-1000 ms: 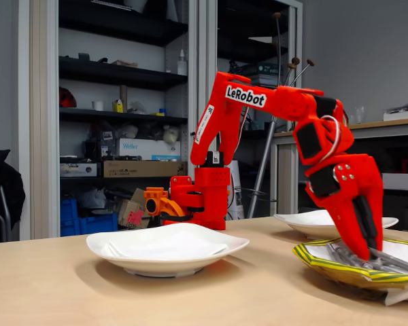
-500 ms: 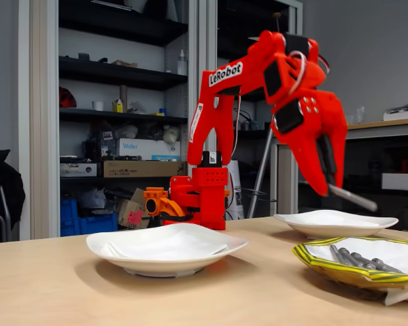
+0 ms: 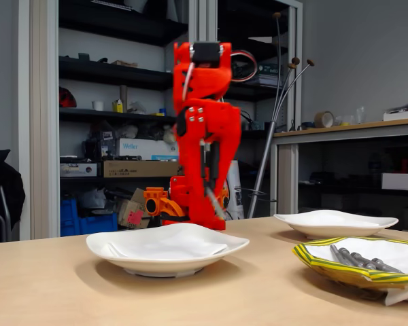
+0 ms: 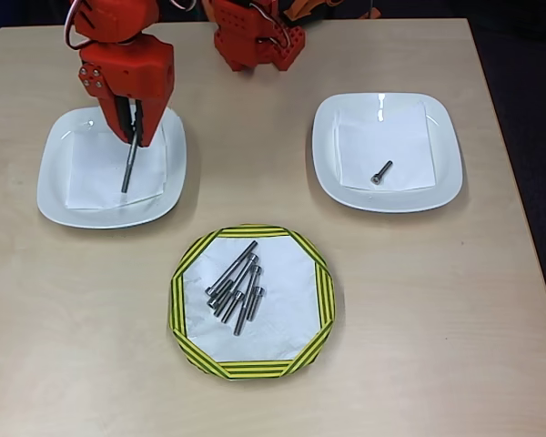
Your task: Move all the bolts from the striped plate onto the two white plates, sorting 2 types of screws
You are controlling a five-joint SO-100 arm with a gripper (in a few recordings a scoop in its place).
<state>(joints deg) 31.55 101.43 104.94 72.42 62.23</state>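
The gripper (image 4: 132,127) clamps a long bolt (image 4: 128,167) above the left white plate (image 4: 55,191). A short bolt (image 4: 381,172) lies on the right white plate (image 4: 446,173). Further bolts (image 4: 235,287) fill the striped plate (image 4: 255,369) nearer the desk (image 4: 491,346) edge.

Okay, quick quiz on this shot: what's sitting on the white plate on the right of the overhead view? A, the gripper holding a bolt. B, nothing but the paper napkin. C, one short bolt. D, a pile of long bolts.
C: in the overhead view a single short bolt lies on the napkin of the right-hand white plate, while the gripper holds a long bolt over the other white plate.
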